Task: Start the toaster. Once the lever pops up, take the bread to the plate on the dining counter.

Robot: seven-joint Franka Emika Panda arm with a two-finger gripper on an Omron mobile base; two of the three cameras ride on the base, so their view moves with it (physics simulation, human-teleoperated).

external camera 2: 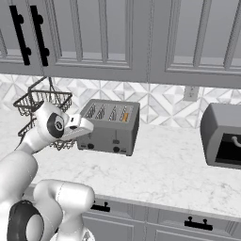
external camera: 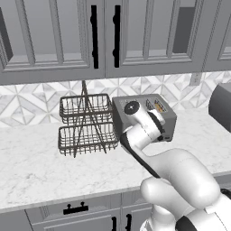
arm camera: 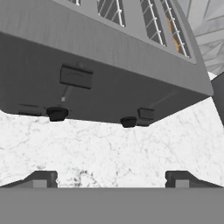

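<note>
We see the toaster (external camera 2: 110, 127), a boxy brushed-grey unit with four top slots, standing upright on the marble worktop near its back edge. On its front face, one lever (arm camera: 76, 76) sits high, another (arm camera: 146, 113) low. The bread (external camera 2: 124, 114) shows orange-tan in the rightmost slot.

I can read no text, brand, number or sign anywhere in front of me. The toaster (arm camera: 109, 83) face at my twelve o'clock is bare brushed metal, its lever (arm camera: 76, 76) and knobs (arm camera: 57, 114) carrying no legible marking. The cabinet doors (external camera: 54, 36) above and the wall outlet (external camera 2: 190, 93) at about one o'clock bear no lettering either.
</note>
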